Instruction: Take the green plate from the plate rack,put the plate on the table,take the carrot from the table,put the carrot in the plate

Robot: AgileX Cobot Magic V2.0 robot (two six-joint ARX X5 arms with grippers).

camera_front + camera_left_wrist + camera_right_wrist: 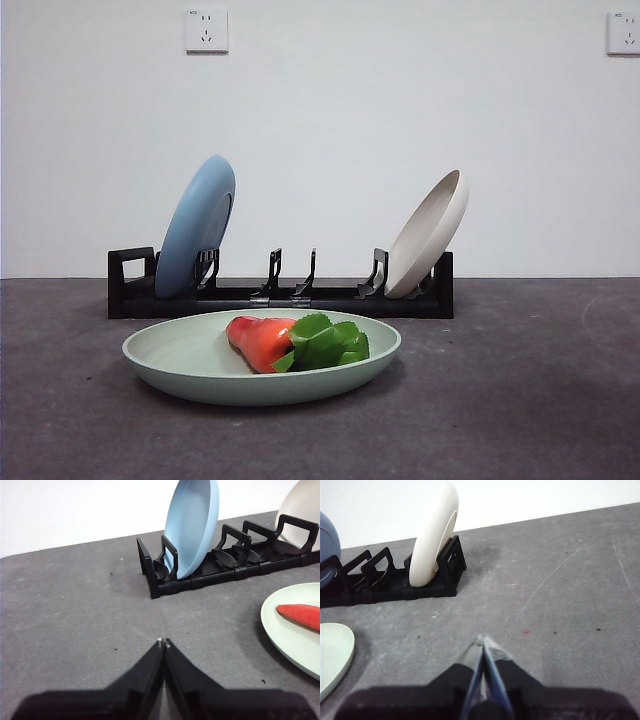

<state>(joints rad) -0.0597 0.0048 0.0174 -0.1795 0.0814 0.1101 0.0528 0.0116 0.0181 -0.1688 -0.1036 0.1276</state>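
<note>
Green plate (200,362) flat on the counter (520,400) before the plate rack (330,297), carrot (262,341) lying in it, light blue plate (196,226) and cream plate (428,233) upright in the rack, left gripper (163,642) clenched empty, plate off to one side of its jaws, right gripper (482,640) clenched empty, plate's edge well aside.

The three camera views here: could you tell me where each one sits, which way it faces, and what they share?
Front view: low, near table height, level across the green plate holding the carrot, toward the plate rack and wall; no robot part shows.
Left wrist view: above the shut left gripper, facing the rack's light blue plate.
Right wrist view: above the shut right gripper, facing the cream-beige plate.
Shared: rack and green plate appear in all three.
</note>
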